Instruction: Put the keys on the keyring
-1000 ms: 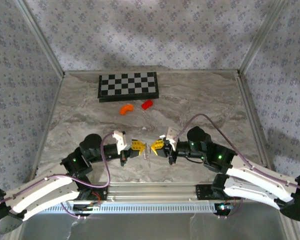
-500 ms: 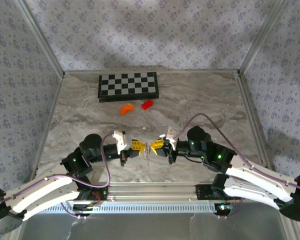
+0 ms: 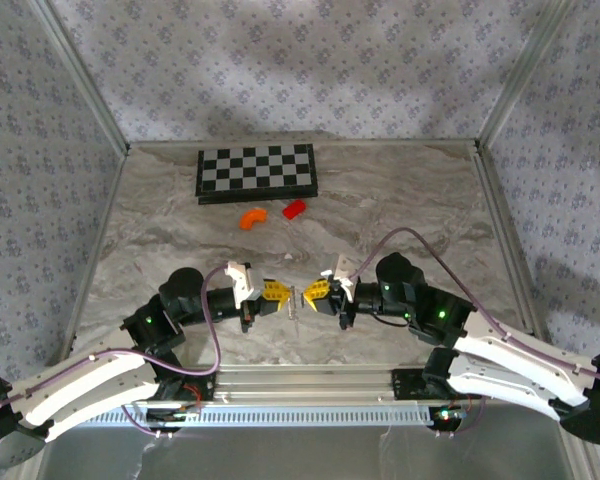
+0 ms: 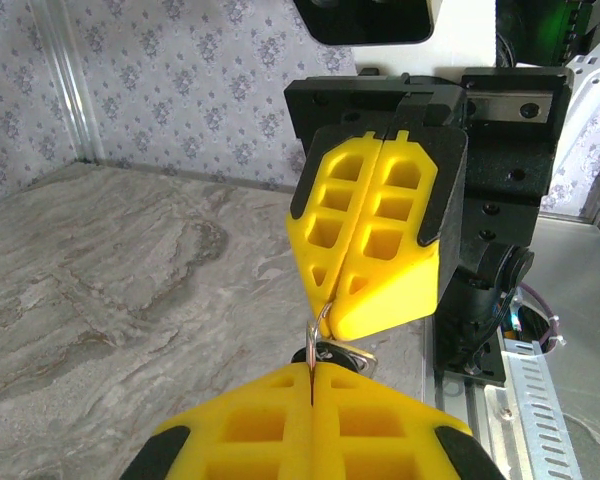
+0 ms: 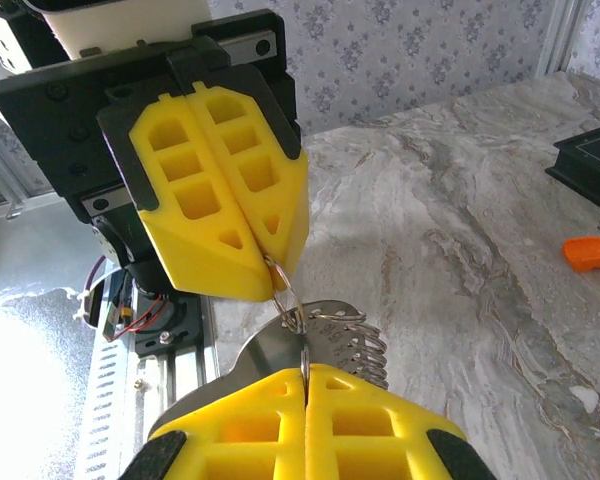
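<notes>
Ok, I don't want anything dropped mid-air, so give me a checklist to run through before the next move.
1. Grip of the left hand on the thin silvery wire ring: shut on it, ok.
2. Grip of the right hand on the small flat silvery key: shut on it, ok.
3. Ring and key meeting between the two hands: ok.
4. Key threaded onto the ring: cannot tell, the joint is small and partly hidden.
5. The curved orange piece, red block and black-and-white checkerboard lying well away from both hands: ok.
</notes>
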`<move>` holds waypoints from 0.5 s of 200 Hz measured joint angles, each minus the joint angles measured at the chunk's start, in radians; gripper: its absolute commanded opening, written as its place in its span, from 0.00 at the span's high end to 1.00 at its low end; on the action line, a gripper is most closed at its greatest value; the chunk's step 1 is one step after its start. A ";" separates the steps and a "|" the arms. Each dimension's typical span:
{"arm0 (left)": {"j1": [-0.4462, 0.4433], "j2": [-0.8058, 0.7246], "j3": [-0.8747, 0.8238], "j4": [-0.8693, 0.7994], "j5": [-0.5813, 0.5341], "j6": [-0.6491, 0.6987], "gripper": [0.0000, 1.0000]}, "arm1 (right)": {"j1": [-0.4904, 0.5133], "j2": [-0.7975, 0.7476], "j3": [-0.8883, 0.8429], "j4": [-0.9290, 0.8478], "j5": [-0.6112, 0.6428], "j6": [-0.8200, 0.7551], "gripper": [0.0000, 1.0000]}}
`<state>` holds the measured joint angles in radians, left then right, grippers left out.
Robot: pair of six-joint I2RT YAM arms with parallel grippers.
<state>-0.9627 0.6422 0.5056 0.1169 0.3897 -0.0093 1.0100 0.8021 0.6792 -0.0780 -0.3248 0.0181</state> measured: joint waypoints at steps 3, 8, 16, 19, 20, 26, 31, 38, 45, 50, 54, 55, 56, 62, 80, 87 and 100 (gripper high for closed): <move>0.000 0.000 0.000 0.000 0.000 0.000 1.00 | -0.001 0.002 0.000 0.000 -0.002 0.000 1.00; 0.000 0.000 0.000 0.000 0.000 0.000 1.00 | -0.003 0.004 0.000 0.000 -0.003 0.000 1.00; 0.000 0.000 0.000 0.000 0.000 0.000 1.00 | -0.005 0.007 0.000 0.000 -0.005 0.000 1.00; 0.000 0.000 0.000 0.000 0.000 0.000 1.00 | -0.007 0.008 0.000 0.000 -0.006 0.000 1.00; 0.000 0.000 0.000 0.000 0.000 0.000 1.00 | -0.007 0.009 0.000 0.000 -0.006 0.000 1.00; 0.000 0.000 0.000 0.000 0.000 0.000 1.00 | -0.008 0.011 0.000 0.001 -0.006 0.000 1.00; 0.000 0.000 0.000 0.000 0.000 0.000 1.00 | -0.009 0.013 0.000 0.001 -0.006 0.000 1.00; 0.000 0.000 0.000 0.000 0.000 0.000 1.00 | -0.009 0.015 0.000 0.002 -0.006 0.000 1.00; 0.000 0.000 0.000 0.000 0.000 0.000 1.00 | -0.009 0.017 0.000 0.003 -0.006 0.000 1.00; 0.000 0.000 0.000 0.000 0.000 0.000 1.00 | -0.009 0.018 0.000 0.005 -0.007 0.000 1.00; 0.000 0.000 0.000 0.000 0.000 0.000 1.00 | -0.009 0.019 0.000 0.006 -0.009 0.000 1.00; 0.000 0.000 0.000 0.000 0.000 0.000 1.00 | -0.009 0.019 0.000 0.006 -0.010 0.000 1.00; 0.000 0.000 0.000 0.000 0.000 0.000 1.00 | -0.009 0.019 0.000 0.007 -0.010 0.000 1.00; 0.000 0.000 0.000 0.000 0.000 0.000 1.00 | -0.009 0.019 0.000 0.008 -0.013 0.000 1.00; 0.000 0.000 0.000 0.000 0.000 0.000 1.00 | -0.009 0.019 0.000 0.008 -0.017 0.000 1.00; 0.000 0.000 0.000 0.000 0.000 0.000 1.00 | -0.009 0.019 0.000 0.008 -0.021 0.000 1.00; 0.000 0.000 0.000 0.000 0.000 0.000 1.00 | -0.009 0.018 0.000 0.009 -0.027 0.000 1.00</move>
<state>-0.9627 0.6422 0.5056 0.1165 0.3897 -0.0093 1.0008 0.8204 0.6796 -0.0692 -0.3523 0.0177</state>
